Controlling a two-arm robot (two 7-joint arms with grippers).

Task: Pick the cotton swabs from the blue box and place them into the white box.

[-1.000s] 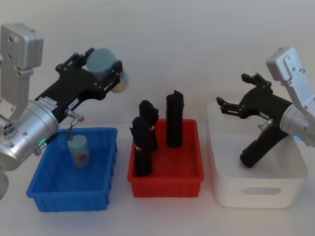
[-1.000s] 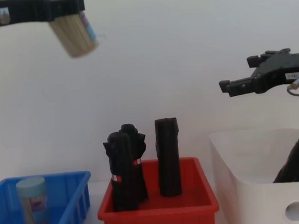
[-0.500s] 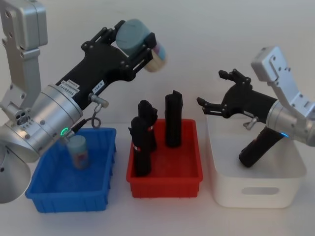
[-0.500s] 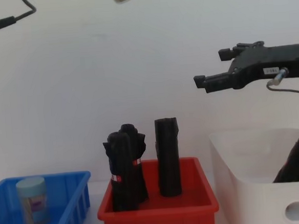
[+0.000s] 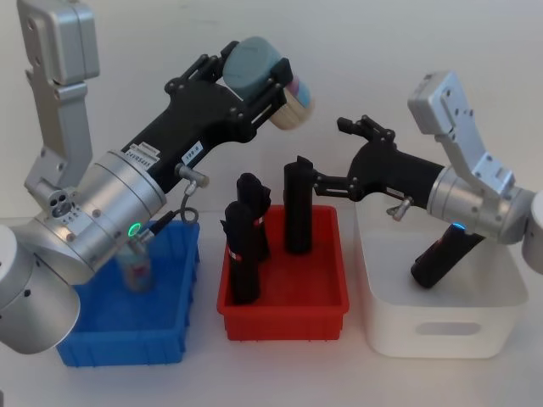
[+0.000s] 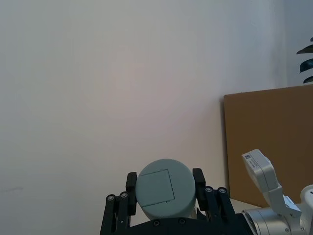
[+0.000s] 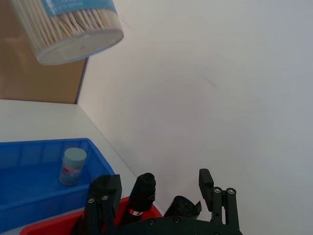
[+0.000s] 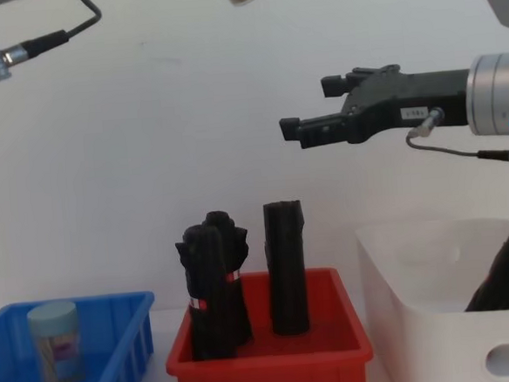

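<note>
Left gripper [image 5: 257,69], clamped on a swab tub [image 5: 290,100], has swung up to 12 o'clock of the red bin [image 5: 284,298] — the right gripper [image 5: 333,153], jaws apart, has reached in from the tub's 4 o'clock. A handover toward the white box [image 5: 441,329] looks near; a second tub [image 5: 136,271] waits in the blue box [image 5: 127,343].

a white table [image 5: 280,366] is seen under everything, and a white wall is met at its back edge. three bins are placed directly on it, in one row from side to side. the blue box [image 5: 127,354] is set at the robot's left. the red bin [image 5: 284,323] is set in the middle, just beside it, with a narrow gap. the white box [image 5: 424,336] is set at the right, just beside the red bin.
</note>
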